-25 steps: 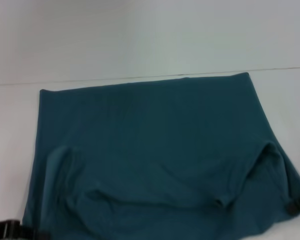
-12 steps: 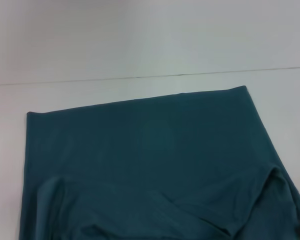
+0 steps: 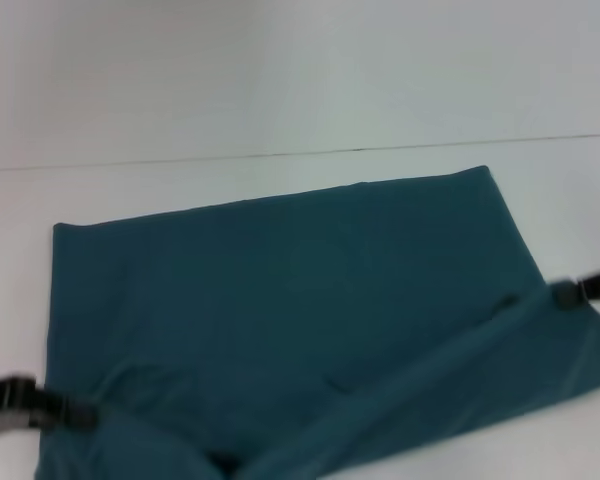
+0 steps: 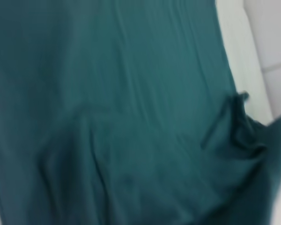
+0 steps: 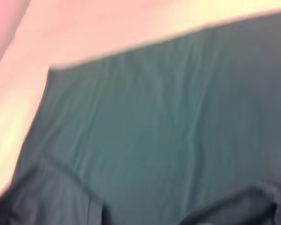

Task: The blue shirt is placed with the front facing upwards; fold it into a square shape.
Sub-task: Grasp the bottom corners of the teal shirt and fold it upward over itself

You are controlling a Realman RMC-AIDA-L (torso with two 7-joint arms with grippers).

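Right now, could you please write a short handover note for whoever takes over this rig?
Left gripper: at the near left edge of the blue shirt.
Right gripper: at the shirt's right edge, where the near flap begins.
Shirt: spread on the white table, plain side showing, near flap turned over it, running diagonally.
Done: one fold partly laid.
Left: flatten that fold, then fold on to a square.

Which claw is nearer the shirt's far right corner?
Right. The right claw sits at the shirt's right edge, just below that corner; the left claw is at the near left edge.
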